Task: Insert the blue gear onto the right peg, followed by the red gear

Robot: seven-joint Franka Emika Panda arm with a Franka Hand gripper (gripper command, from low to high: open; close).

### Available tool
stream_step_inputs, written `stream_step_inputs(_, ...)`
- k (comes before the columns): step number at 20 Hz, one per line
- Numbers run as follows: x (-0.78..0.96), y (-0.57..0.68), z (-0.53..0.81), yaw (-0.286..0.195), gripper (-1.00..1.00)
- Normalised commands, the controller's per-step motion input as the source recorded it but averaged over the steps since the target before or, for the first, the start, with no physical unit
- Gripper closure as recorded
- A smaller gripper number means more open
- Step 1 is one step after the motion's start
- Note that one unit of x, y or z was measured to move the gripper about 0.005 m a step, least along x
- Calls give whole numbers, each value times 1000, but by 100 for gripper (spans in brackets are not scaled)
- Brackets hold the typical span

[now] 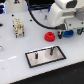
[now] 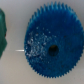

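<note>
In the exterior view the arm (image 1: 67, 12) hangs low over the table (image 1: 15, 62), and its gripper (image 1: 66, 34) is mostly hidden, so I can't tell how far the jaws are open or whether they hold anything. The blue gear (image 2: 54, 44) fills the wrist view, hole showing, right edge cut off, with a blurry green thing (image 2: 2, 35) beside it. The red gear (image 1: 49, 36) lies beside the gripper, apart from the plate (image 1: 45, 56) carrying the right peg (image 1: 50, 51).
</note>
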Motion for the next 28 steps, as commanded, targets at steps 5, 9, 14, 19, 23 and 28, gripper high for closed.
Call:
stream_step_inputs(5, -565, 0, -162, 0, -100)
stream_step_inputs(9, -384, -1, -141, 0, -100)
stream_step_inputs(14, -325, -51, -88, 0, 100)
stream_step_inputs(19, -251, -13, -35, 0, 100)
stream_step_inputs(23, -291, -58, -107, 0, 100)
stream_step_inputs(28, -249, -17, -38, 0, 100)
